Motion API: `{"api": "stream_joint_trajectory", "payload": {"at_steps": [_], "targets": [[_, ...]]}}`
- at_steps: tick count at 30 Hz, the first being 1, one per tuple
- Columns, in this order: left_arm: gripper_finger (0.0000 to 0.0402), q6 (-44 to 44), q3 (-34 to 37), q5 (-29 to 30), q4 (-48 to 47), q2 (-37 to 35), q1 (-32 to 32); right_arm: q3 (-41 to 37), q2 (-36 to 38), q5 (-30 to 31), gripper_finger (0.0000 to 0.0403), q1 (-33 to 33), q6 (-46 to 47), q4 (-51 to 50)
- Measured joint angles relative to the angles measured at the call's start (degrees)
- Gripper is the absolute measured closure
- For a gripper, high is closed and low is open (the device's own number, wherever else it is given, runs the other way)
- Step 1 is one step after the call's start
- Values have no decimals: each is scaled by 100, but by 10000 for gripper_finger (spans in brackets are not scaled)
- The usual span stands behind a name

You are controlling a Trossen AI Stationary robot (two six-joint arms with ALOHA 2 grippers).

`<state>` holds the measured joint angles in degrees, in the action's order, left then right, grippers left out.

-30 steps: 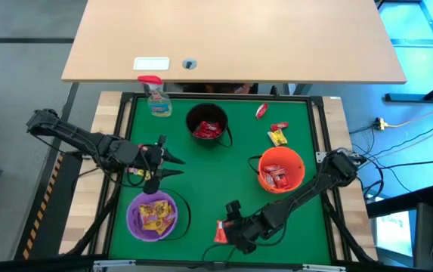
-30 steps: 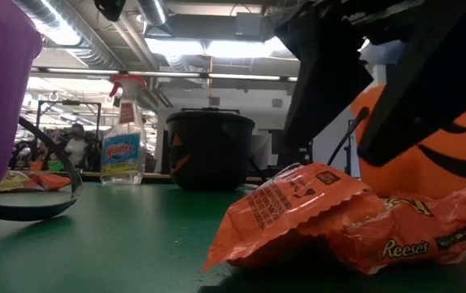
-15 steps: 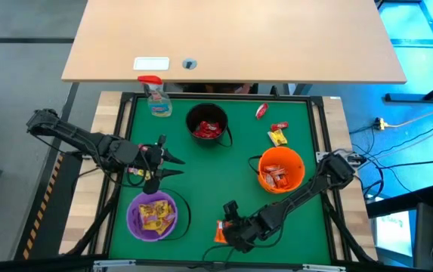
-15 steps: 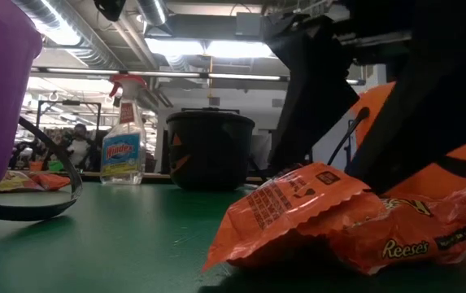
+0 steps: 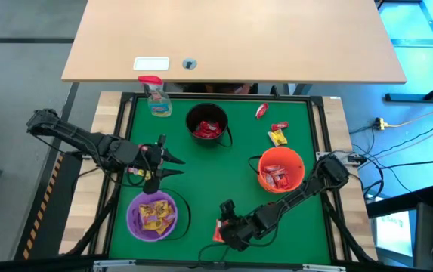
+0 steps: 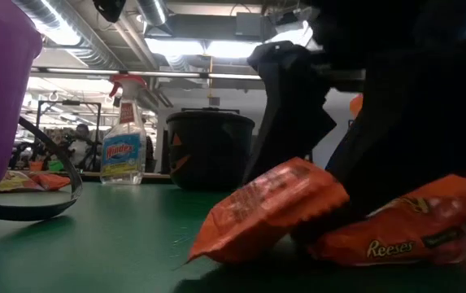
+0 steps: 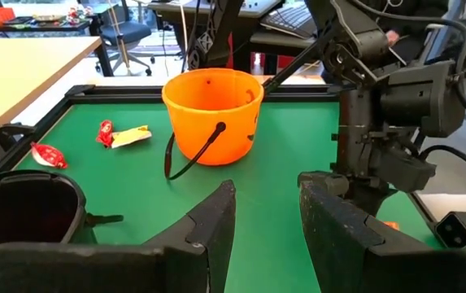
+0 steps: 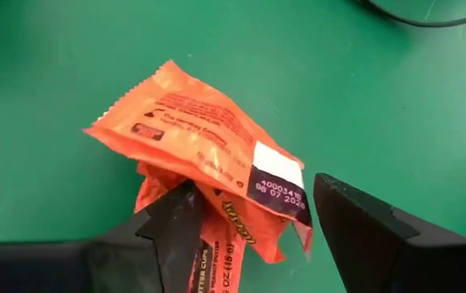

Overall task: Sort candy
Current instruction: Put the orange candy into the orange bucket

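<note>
High view, green counter (image 5: 201, 174): we list three buckets — black bucket (image 5: 207, 125) at the far middle with red candy inside, orange bucket (image 5: 280, 168) to the right with orange-red packets, purple bucket (image 5: 153, 214) near left with yellow ones. Loose sweets (image 5: 277, 133) lie beside the orange bucket's far side, one more red piece (image 5: 261, 111) just beyond them. A spray bottle (image 5: 156, 97) stands at the far left corner.

We find the right gripper (image 8: 249, 224) low at the near edge, fingers open astride two orange Reese's packets (image 8: 208, 159) lying on the counter — not yet closed on them.

The left gripper (image 5: 172, 165) hovers between the black and purple buckets, fingers parted and empty.
</note>
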<state>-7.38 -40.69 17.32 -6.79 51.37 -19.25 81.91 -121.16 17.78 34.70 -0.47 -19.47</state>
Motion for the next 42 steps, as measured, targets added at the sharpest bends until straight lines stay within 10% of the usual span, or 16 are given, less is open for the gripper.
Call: {"api": "stream_joint_trajectory", "payload": {"at_steps": [18, 42], "targets": [[273, -10, 0, -24, -2, 0, -2, 0, -1, 170, 390, 2, 17, 2], [273, -17, 0, -24, -2, 0, -2, 2508, 15, 794, 399, 15, 599, -3703]]}}
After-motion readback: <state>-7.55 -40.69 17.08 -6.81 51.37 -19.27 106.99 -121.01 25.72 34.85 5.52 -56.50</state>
